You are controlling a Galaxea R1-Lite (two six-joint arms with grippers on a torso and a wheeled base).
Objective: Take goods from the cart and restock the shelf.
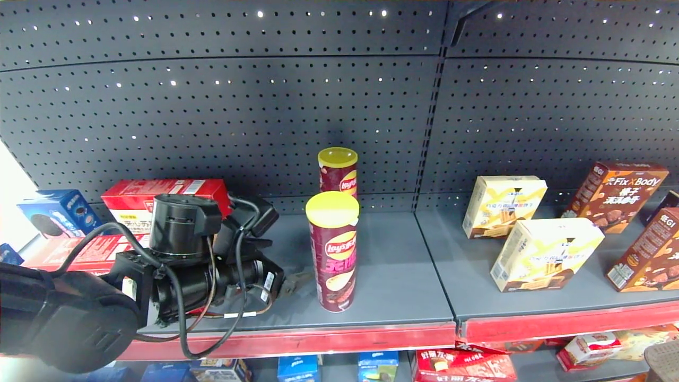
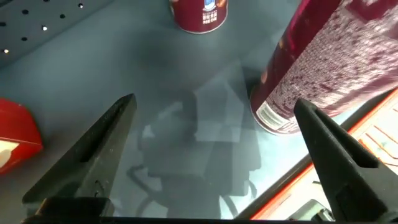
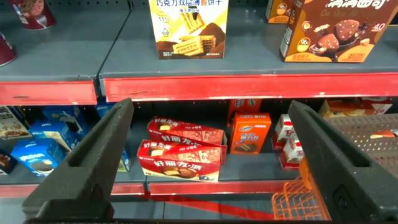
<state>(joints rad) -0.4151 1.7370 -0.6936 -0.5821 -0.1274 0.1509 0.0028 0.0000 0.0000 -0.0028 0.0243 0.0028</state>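
Two maroon chip cans with yellow lids stand on the grey shelf [image 1: 392, 281], the front can [image 1: 333, 254] near the red edge and the back can [image 1: 338, 171] by the pegboard. My left gripper [image 1: 293, 279] rests low over the shelf just left of the front can. In the left wrist view the left gripper [image 2: 214, 102] is open with bare shelf between its fingers, and the front can [image 2: 323, 62] stands just past one fingertip. My right gripper [image 3: 211, 106] is open and holds nothing, facing the lower shelves.
Red boxes [image 1: 159, 193] and a blue cookie box [image 1: 58, 212] lie behind my arm. Yellow boxes [image 1: 546, 252] and brown boxes [image 1: 615, 193] fill the right bay. An orange wire basket [image 3: 305, 199] shows beside the lower shelf's red boxes [image 3: 183, 152].
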